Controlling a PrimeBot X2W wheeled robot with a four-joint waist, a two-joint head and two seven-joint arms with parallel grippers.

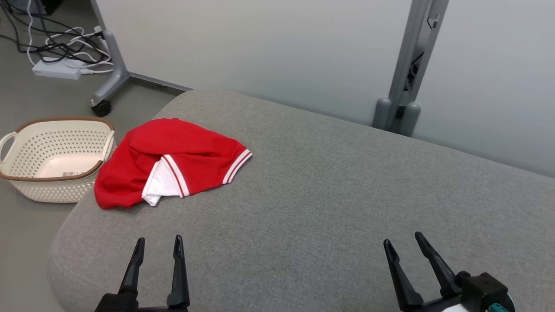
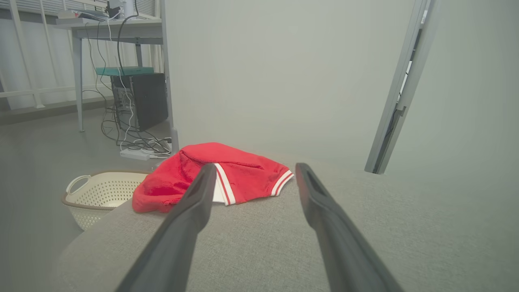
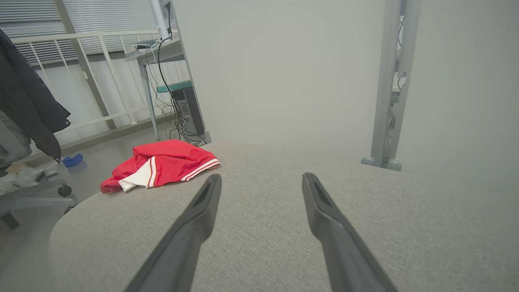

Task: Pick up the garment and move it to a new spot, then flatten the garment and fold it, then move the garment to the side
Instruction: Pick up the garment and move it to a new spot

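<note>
Left jaws spread; garment (image 1: 182,147) lies beyond them, apart.

Office-type workroom: pale grey castor-footed partition panels (image 1: 260,47), white power strip (image 1: 56,69) amid tangled cables (image 1: 65,47), black computer tower (image 2: 146,101) under grey metal desk (image 2: 117,29), white slatted window blinds (image 3: 105,16).

We see a grey fabric-covered table (image 1: 329,195) with rounded corners. A crumpled red garment (image 1: 130,173) with white-striped trim lies on it toward ten o'clock in the head view, reaching the table's edge. At nine o'clock a perforated cream basket (image 1: 43,193) stands on the floor (image 1: 26,242), just beside that edge.
</note>
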